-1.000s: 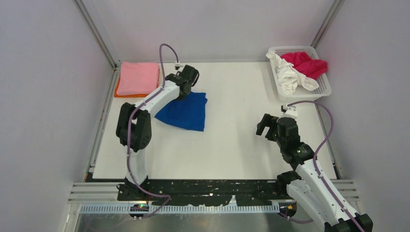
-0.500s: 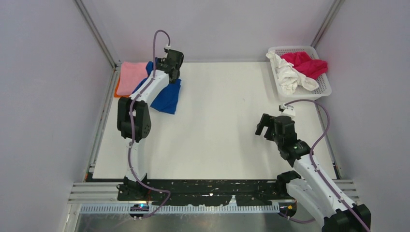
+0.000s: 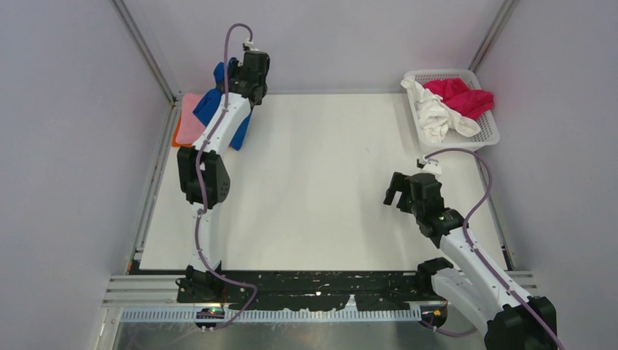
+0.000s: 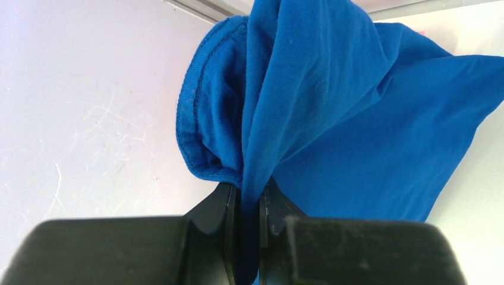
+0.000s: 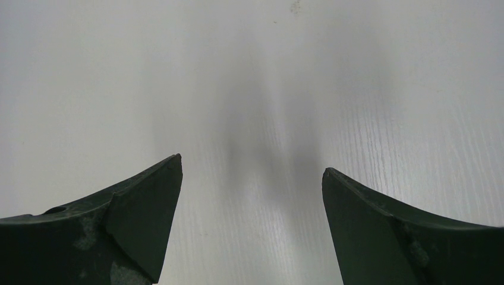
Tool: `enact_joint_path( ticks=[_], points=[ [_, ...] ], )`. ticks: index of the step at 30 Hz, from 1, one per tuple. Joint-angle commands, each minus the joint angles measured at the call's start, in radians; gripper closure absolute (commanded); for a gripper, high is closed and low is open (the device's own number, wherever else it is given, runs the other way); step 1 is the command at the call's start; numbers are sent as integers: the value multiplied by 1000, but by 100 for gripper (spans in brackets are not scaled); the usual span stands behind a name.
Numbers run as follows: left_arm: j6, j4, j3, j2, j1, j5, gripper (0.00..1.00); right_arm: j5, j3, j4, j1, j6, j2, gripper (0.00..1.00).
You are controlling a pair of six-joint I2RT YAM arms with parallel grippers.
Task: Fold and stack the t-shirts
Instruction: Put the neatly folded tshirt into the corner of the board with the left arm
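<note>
Pink t-shirt (image 3: 186, 122) lay folded on orange t-shirt (image 3: 175, 137) at the far-left table (image 3: 328, 182) corner, judged finished. Blue t-shirt (image 4: 356, 130) hung over that stack, clamped in the left gripper (image 4: 248, 193), not yet set down. Crimson t-shirt (image 3: 460, 96) and white t-shirt (image 3: 434, 118) sat crumpled in the basket (image 3: 487, 136), unfolded; right gripper (image 5: 252, 172) jaws stood wide apart, empty.

Five t-shirts (image 3: 206, 106), one mesh basket (image 3: 459, 146), two robot arms (image 3: 218, 135).

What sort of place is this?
Probably a robotics lab cell: left arm and right arm bolted to a white table, plain walls and metal framing around it, a basket of t-shirts.
</note>
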Motion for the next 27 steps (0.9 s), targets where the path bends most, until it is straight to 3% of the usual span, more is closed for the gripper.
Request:
enact_joint_path(
  ticks=[1,13,27],
  points=[
    [24,12,59,-38,9,1,100,23,38,38,-3,-8,12,5],
    [3,-47,170,-76,9,58,100,11,42,37,-4,-10,31,5],
    [29,-2,180,-82,9,37,100,-7,51,38,-3,-9,76,4]
  ],
)
